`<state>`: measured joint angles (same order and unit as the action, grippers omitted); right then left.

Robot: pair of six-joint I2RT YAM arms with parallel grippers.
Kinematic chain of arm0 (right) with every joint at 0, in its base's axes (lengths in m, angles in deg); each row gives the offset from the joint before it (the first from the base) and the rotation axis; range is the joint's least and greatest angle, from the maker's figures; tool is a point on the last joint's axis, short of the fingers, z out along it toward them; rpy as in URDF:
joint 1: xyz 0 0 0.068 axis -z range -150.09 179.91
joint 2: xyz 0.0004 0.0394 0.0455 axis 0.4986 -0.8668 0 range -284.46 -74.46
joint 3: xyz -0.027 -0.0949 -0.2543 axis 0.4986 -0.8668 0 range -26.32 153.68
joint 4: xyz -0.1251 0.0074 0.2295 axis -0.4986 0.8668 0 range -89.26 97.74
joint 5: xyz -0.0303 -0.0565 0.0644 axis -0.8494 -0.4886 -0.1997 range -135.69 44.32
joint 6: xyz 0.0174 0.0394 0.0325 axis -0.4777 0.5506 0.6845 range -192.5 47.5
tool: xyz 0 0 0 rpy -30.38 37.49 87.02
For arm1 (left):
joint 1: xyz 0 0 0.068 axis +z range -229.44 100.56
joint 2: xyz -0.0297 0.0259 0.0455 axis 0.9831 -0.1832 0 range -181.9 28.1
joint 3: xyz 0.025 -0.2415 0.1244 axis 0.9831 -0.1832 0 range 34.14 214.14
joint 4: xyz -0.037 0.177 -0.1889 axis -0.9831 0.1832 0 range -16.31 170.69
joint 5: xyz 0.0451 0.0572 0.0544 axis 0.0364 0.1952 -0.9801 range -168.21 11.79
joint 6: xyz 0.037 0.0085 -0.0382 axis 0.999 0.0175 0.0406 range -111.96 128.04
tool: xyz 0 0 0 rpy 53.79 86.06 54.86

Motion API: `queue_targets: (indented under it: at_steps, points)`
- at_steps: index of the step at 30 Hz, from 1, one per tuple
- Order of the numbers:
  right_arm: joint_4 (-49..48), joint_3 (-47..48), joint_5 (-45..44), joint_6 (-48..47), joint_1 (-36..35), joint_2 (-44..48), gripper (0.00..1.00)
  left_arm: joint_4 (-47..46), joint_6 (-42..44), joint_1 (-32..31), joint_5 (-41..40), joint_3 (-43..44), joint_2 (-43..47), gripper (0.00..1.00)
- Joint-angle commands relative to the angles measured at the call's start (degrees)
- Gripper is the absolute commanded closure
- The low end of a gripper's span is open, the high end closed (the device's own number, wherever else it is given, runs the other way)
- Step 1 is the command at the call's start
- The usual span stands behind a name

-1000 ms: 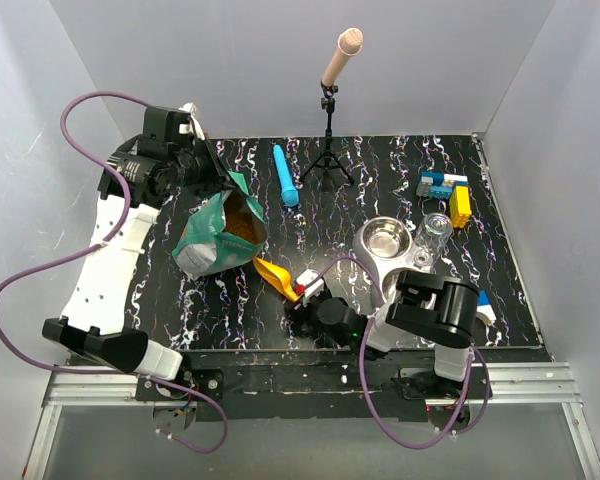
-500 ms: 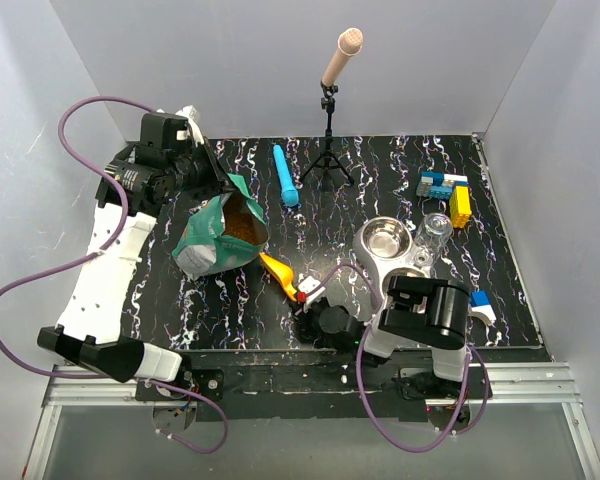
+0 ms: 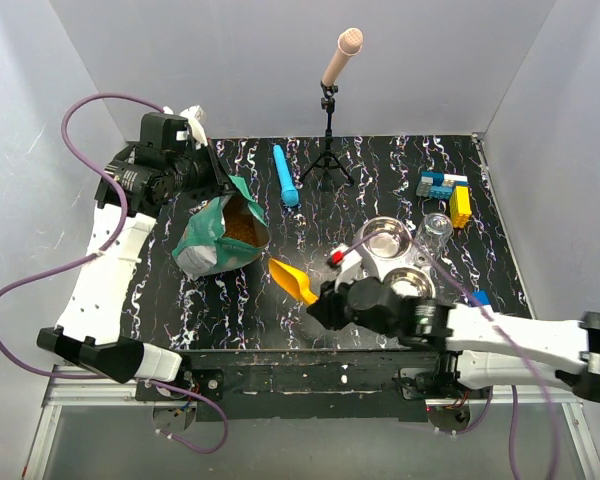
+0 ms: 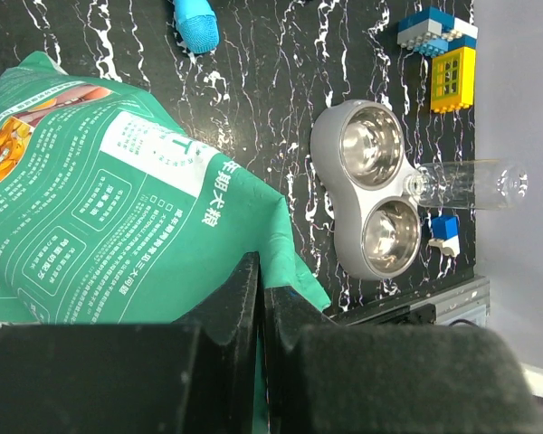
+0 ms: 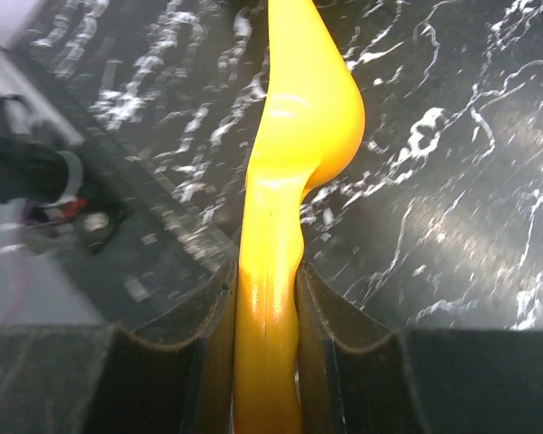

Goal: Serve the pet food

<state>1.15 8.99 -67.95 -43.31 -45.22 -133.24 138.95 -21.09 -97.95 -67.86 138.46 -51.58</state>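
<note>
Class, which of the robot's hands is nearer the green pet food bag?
Left. The left hand grips the green pet food bag at its rim; the right hand, holding a yellow plastic scoop, is apart, to the bag's right.

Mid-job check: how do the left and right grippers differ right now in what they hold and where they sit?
The left gripper pinches the edge of the green pet food bag; the right gripper clamps the yellow scoop by its handle. The left gripper sits at the far left of the table, the right gripper near its front centre. Both are shut on their loads.
</note>
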Motion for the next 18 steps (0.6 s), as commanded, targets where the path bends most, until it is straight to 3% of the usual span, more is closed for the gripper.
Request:
queue_targets:
  at_steps: [1, 7, 13, 18]
  points:
    - [42.96, 14.05, 7.14, 16.41, -0.28, 10.95, 0.99, -1.79, 1.35, -0.04, 2.57, 2.57, 1.45, 1.00]
    - [58.99, 35.23, 11.71, 14.50, -0.28, 11.42, 0.99, -2.58, 1.71, -0.30, 8.97, -1.20, 0.23, 1.00]
    - [65.24, 53.60, 11.37, 9.84, -0.02, 4.05, 0.99, -6.46, -0.84, -4.43, 10.57, -5.88, -0.47, 1.00]
    - [66.57, 61.54, 14.34, 8.52, 2.27, -2.82, 0.99, -6.72, -2.52, -9.27, 8.02, -3.95, -3.20, 1.00]
